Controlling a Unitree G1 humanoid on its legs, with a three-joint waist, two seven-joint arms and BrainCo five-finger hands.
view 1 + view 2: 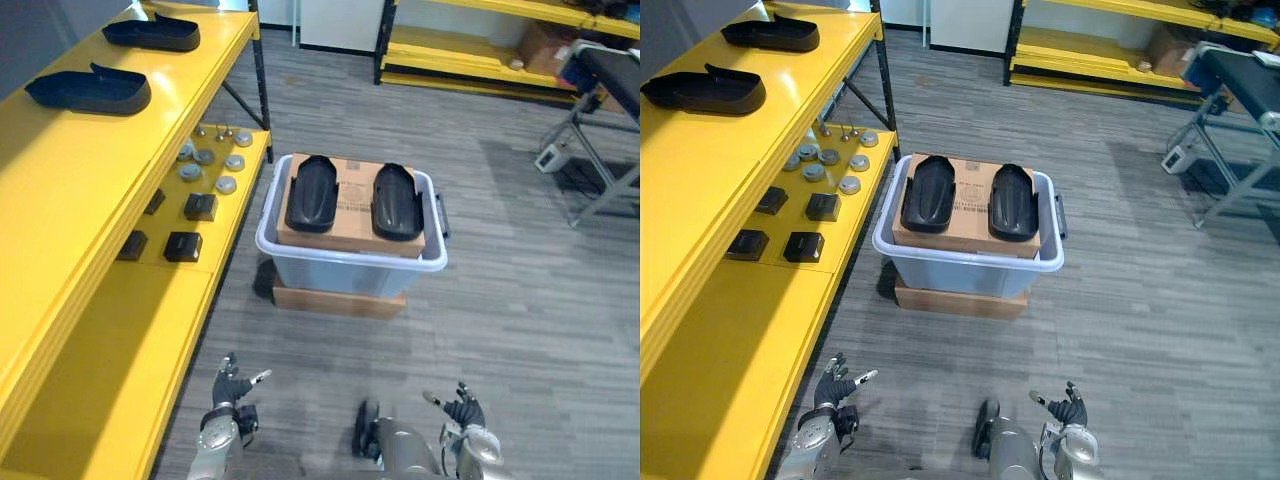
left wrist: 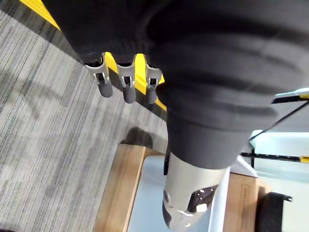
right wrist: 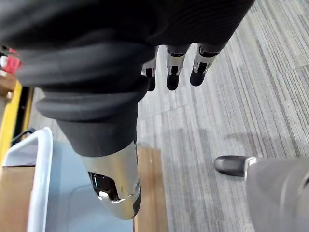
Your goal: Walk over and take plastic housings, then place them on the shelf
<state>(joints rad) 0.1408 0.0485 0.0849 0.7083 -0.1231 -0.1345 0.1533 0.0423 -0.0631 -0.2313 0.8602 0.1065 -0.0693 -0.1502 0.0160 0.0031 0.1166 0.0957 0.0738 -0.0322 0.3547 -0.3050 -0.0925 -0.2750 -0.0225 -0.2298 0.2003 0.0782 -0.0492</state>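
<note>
Two black plastic housings (image 1: 312,192) (image 1: 397,200) lie side by side on a cardboard sheet (image 1: 351,208) atop a pale bin (image 1: 350,268) on the floor ahead. Two more black housings (image 1: 90,91) (image 1: 153,33) rest on the top level of the yellow shelf (image 1: 60,200) at the left. My left hand (image 1: 232,390) hangs low at the bottom left, fingers relaxed and holding nothing. My right hand (image 1: 462,410) hangs at the bottom right, likewise open. Both hands are well short of the bin.
The bin stands on a flat cardboard box (image 1: 338,300). The shelf's lower level holds small black blocks (image 1: 184,246) and round metal parts (image 1: 208,168). More yellow racking (image 1: 470,50) stands at the back, and a grey metal stand (image 1: 600,120) at the far right.
</note>
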